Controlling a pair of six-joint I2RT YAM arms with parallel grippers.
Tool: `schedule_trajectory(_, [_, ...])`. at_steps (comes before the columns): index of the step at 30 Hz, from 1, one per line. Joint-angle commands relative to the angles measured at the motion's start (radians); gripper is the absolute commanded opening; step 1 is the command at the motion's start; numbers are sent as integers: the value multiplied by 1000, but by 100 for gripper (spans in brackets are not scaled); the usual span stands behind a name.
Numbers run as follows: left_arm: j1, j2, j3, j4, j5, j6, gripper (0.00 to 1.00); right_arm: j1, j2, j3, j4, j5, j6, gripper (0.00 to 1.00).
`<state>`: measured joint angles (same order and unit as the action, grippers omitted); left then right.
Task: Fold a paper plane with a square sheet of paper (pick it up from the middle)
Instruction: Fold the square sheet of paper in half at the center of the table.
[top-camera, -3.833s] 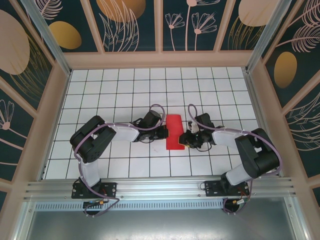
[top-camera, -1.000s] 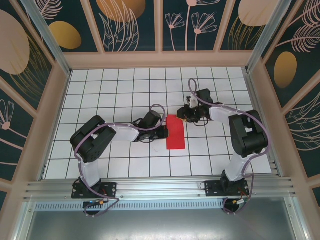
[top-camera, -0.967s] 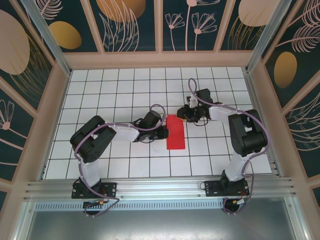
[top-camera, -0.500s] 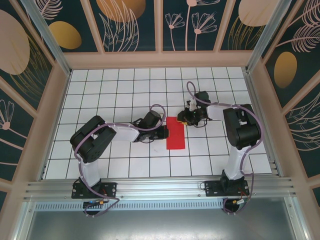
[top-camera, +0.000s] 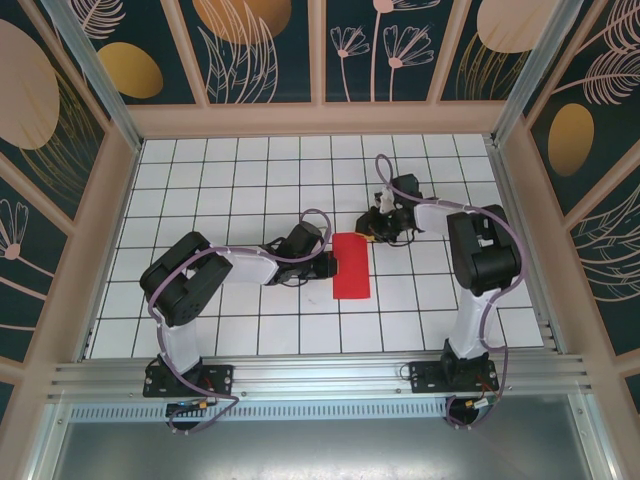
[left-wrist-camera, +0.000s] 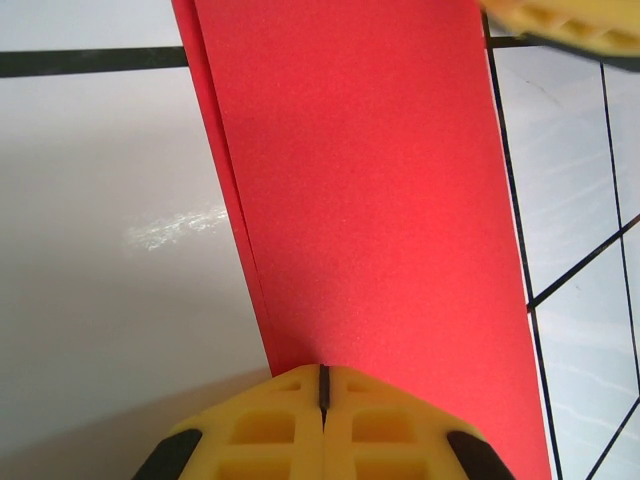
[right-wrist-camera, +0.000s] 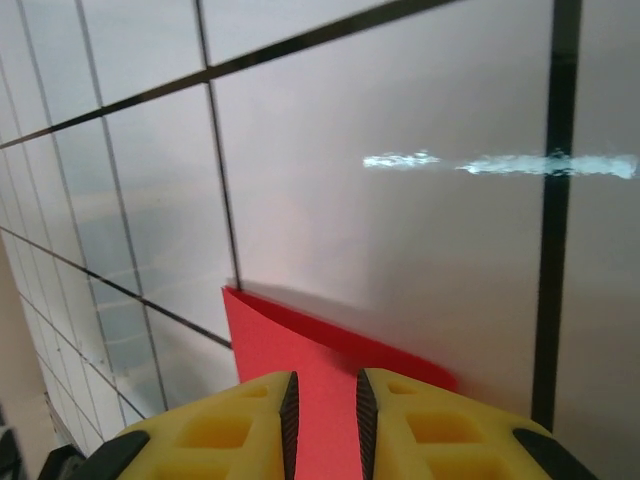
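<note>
Left wrist: plain red paper (left-wrist-camera: 360, 200), perhaps doubled.

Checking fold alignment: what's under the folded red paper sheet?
The folded red paper sheet shows a second red layer peeking out along one long edge, and lies on the white gridded table. The tiles directly beneath are hidden.

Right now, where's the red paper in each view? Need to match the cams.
Top external: red paper mid-frame, between the left gripper and the right gripper.
Left wrist: wide strip running top to bottom, above the shut left gripper.
Right wrist: one corner at bottom centre, at the right gripper.
Shared landmark: the black grid lines.
</note>
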<state>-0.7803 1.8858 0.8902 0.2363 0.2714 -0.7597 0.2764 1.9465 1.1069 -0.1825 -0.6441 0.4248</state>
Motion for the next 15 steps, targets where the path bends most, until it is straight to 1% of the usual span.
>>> schedule_trajectory(1, [-3,47,-54,-181,-67,21,0,-4,56,0,7,32,6,25])
schedule_trajectory(6, [-3,45,-55,-181,-68,22,0,-7,50,19,-24,57,2,25])
schedule_trajectory(12, [-3,42,-51,-180,-70,20,0,-2,-80,47,-90,65,-17,26])
schedule_trajectory(15, [-3,44,-51,-176,-69,16,0,1,-113,40,-104,72,-14,26])
